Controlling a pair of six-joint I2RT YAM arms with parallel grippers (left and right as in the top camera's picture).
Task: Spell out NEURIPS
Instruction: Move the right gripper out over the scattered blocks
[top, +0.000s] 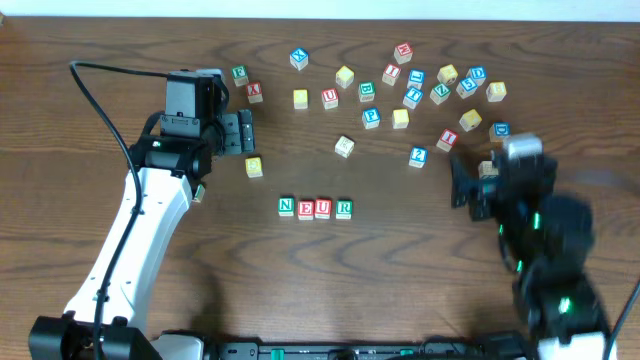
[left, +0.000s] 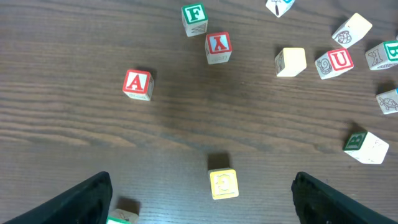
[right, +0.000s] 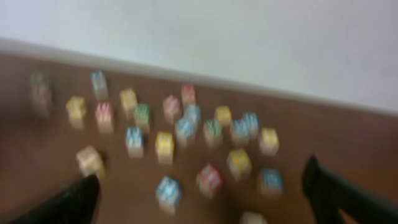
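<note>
Nearest me, four cubes sit in a tight line on the table (top: 400, 280): N cube (top: 286, 207), E cube (top: 305, 208), U cube (top: 323, 208), R cube (top: 343, 208). Faces are up, sides touching or nearly so, in reading order. I judge the first four letters done, with bare wood to the right of the R cube for I, P and S. The row sits well apart from the loose pile, I'd guess so neither arm knocks it while fetching. Next out on my left, the yellow cube (left: 223, 184) lies flat on the table, apart from the row. Its glyph is faint in the left wrist view; may be the S, can't confirm. The left gripper (top: 244, 132) hovers just beyond it, jaws spread wide, nothing held. The red A cube (left: 137, 84) lies further out that side, not needed. The right gripper (top: 460, 182) is blurred overhead, but its wrist view shows the fingers far apart with nothing between them, facing the loose cubes – posed for a pick, I'd say. A red-lettered cube (top: 447, 138) just beyond it could be the I, too small to be sure; if so, that's the next fetch. Farthest, the loose cubes (top: 415, 97) are scattered across the back of the table, some touching – the P should be among them, can't pick it out.
</note>
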